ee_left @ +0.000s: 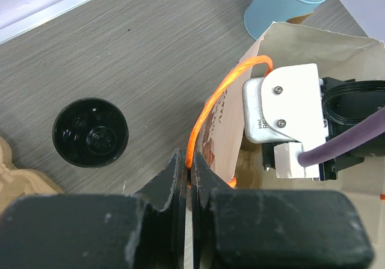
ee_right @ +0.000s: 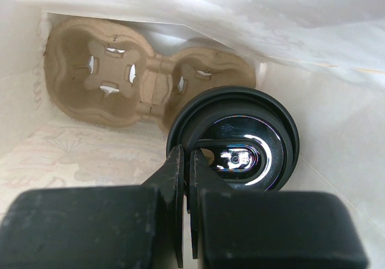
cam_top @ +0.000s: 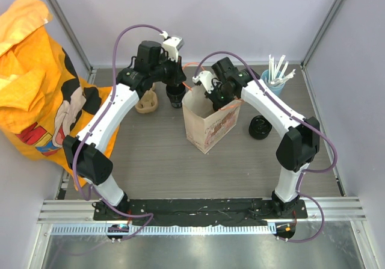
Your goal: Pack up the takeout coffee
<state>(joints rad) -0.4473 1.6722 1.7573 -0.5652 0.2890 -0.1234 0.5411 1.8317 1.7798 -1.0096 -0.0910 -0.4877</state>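
The tan paper bag (cam_top: 207, 124) stands upright and open-topped near the middle of the grey wood-grain worktop (cam_top: 156, 160), closer to its far edge. Inside, the takeout coffee (ee_right: 240, 136), a cup with a glossy round black lid, hangs above one socket of a moulded brown pulp carrier (ee_right: 96, 82) lying on the bag's floor, with the pale creased walls close on every side. The right gripper (ee_right: 187, 154) reaches down into the bag with its fingers pressed together at the lid's left rim; they hold the cup. The left gripper (ee_left: 187, 160) is clenched on the bag's thin orange handle (ee_left: 210, 106). Outside, a black cup (cam_top: 175, 95) and a second pulp carrier (cam_top: 147, 103) sit left of the bag. Another black cup (cam_top: 260, 127) sits to its right, and a light-blue cup of white straws (cam_top: 274, 81) stands towards the far right corner. Bare worktop stretches widest along the near edge
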